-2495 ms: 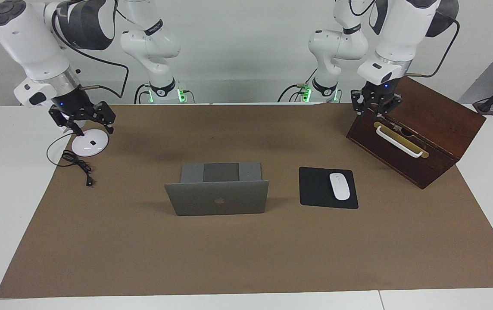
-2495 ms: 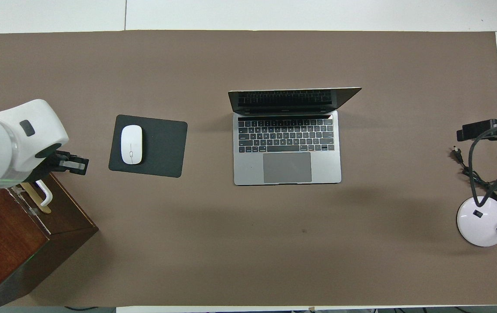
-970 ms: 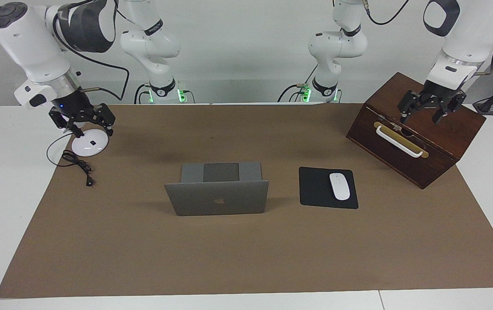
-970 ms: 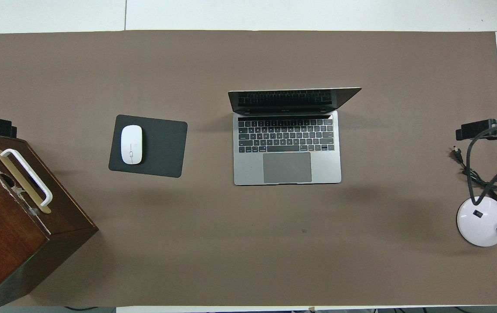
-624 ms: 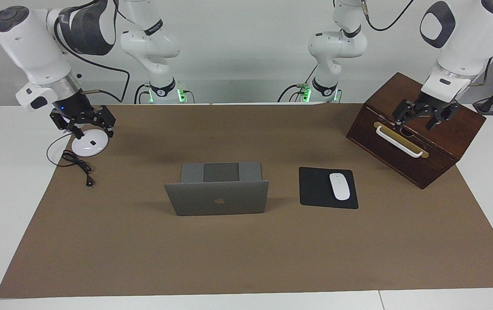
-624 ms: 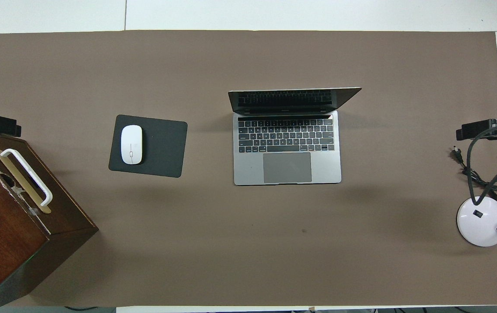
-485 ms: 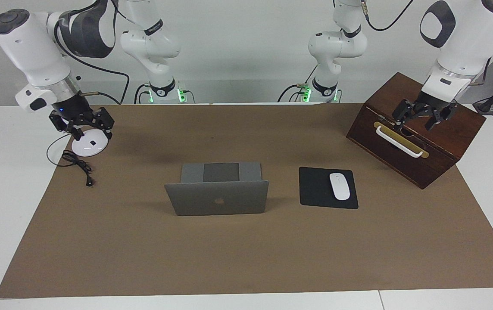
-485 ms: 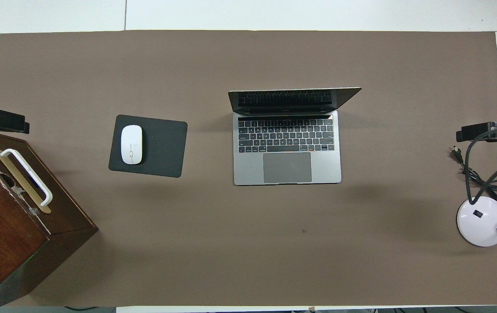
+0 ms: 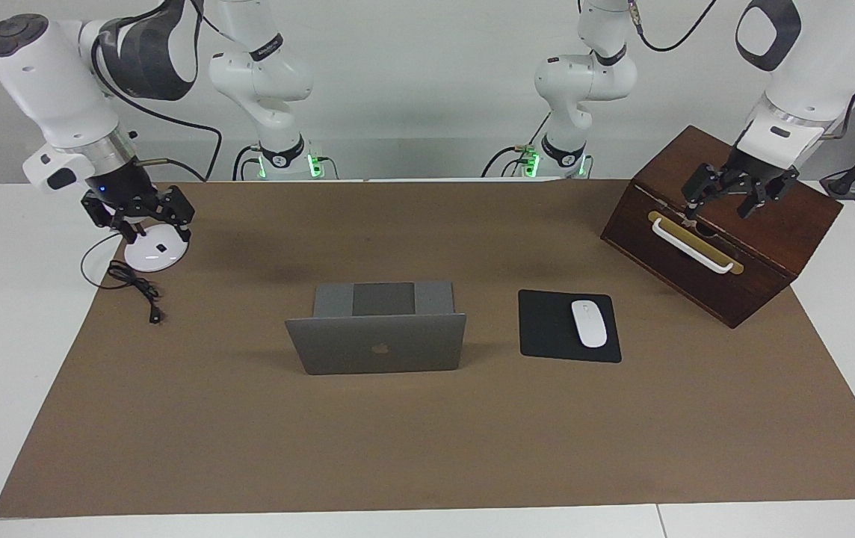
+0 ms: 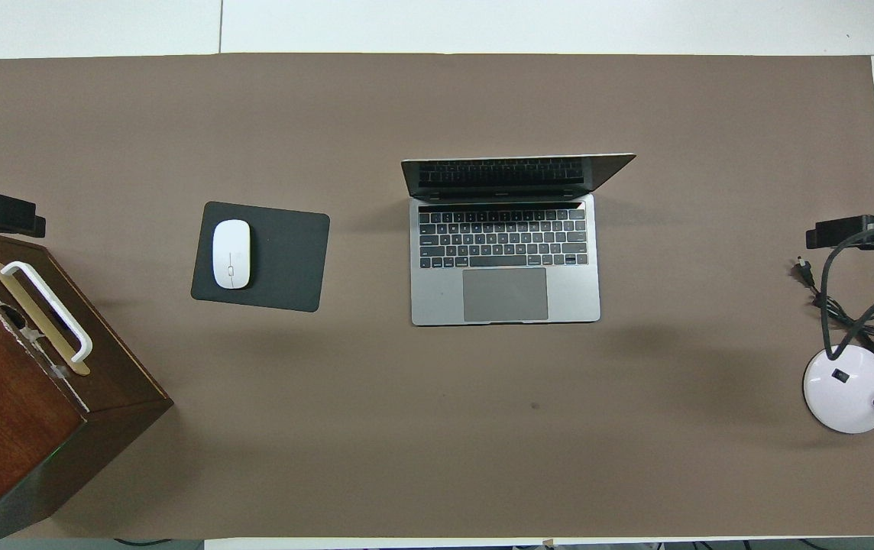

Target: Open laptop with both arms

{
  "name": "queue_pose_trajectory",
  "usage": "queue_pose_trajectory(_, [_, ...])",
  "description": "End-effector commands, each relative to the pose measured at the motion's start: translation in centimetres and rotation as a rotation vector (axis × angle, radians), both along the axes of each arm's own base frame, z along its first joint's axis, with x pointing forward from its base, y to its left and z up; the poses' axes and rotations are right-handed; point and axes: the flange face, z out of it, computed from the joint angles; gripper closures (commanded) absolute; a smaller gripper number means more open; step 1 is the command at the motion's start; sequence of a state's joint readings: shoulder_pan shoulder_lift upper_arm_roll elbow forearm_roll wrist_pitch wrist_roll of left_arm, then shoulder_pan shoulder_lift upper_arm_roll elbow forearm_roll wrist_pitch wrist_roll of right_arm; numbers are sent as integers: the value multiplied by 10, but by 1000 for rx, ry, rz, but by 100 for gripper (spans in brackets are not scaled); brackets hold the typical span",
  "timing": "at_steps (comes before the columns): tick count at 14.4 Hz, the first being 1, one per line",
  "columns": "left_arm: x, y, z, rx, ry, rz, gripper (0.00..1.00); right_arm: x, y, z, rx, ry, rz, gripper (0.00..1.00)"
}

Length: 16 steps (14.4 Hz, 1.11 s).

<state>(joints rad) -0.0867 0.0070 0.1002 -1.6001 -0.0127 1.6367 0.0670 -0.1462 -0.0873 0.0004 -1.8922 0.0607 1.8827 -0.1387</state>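
2 grippers, left (image 9: 726, 197) and right (image 9: 145, 218), flank opened laptop (image 9: 377, 345)

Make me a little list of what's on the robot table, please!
laptop: open, mid-table, lid upright
mouse: white, on the black mouse pad beside the laptop
wooden box: at the left arm's end
lamp base: at the right arm's end
left gripper: open, over the box
right gripper: open, beyond the lamp base
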Motion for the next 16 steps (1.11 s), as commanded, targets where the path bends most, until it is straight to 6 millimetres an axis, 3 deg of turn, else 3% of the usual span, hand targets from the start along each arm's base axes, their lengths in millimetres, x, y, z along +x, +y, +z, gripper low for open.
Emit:
queue_pose_trajectory(1, [5, -3, 2, -11, 16, 9, 0, -8, -1, 2, -18, -16, 17, 0])
queue_pose_trajectory(16, [3, 3, 4, -12, 17, 16, 0, -8, -2, 2, -20, -16, 20, 0])
